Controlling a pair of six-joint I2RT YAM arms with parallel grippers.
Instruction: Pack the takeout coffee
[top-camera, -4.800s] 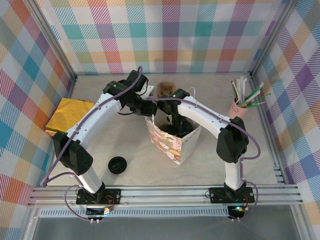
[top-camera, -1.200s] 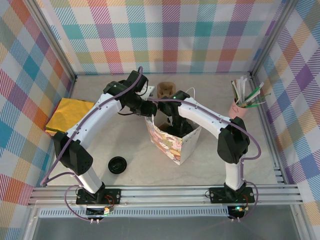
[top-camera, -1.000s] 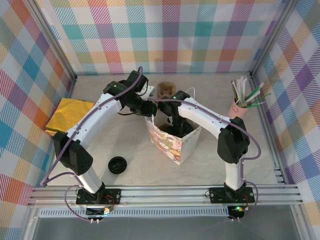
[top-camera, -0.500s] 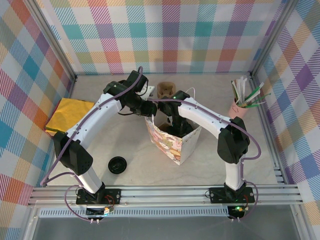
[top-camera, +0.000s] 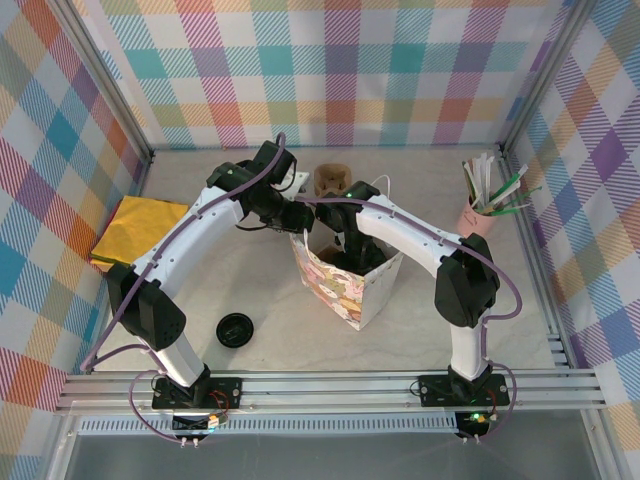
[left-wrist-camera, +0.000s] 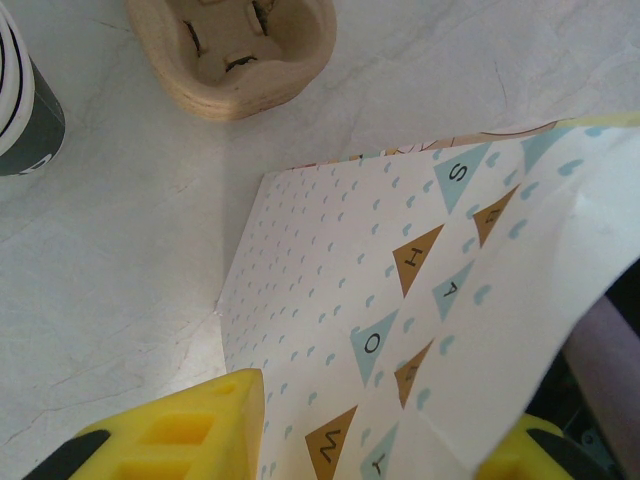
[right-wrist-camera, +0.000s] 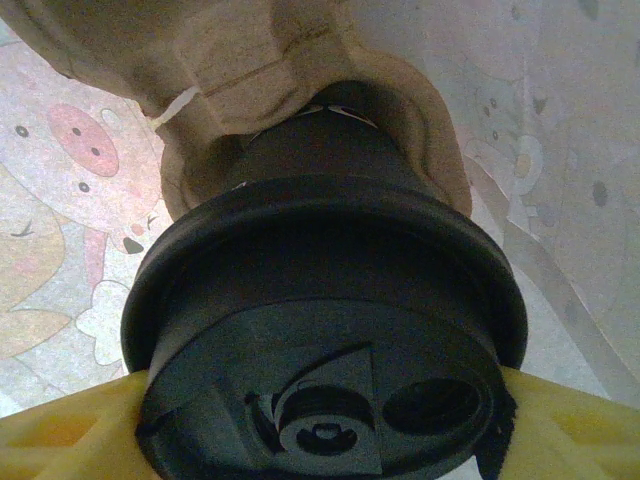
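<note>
The takeout coffee (right-wrist-camera: 325, 300) shows its round black lid close up in the right wrist view. It stands in a pocket of a brown pulp carrier (right-wrist-camera: 250, 60) inside the paper bag (top-camera: 350, 285). My right gripper (right-wrist-camera: 320, 430) is shut on the lid, a yellow finger (right-wrist-camera: 70, 440) pressed to each side. From above, the right gripper (top-camera: 350, 246) reaches down into the bag's mouth. My left gripper (left-wrist-camera: 360, 450) is part open astride the bag's printed wall (left-wrist-camera: 400, 300); from above the left gripper (top-camera: 297, 215) sits at the bag's far left rim.
A second pulp carrier (top-camera: 330, 178) lies behind the bag, with a white, dark-banded cup (left-wrist-camera: 20, 100) next to it. A loose black lid (top-camera: 235, 329) lies front left, a yellow paper stack (top-camera: 140, 228) left, and a pink cup of stirrers (top-camera: 485, 205) right.
</note>
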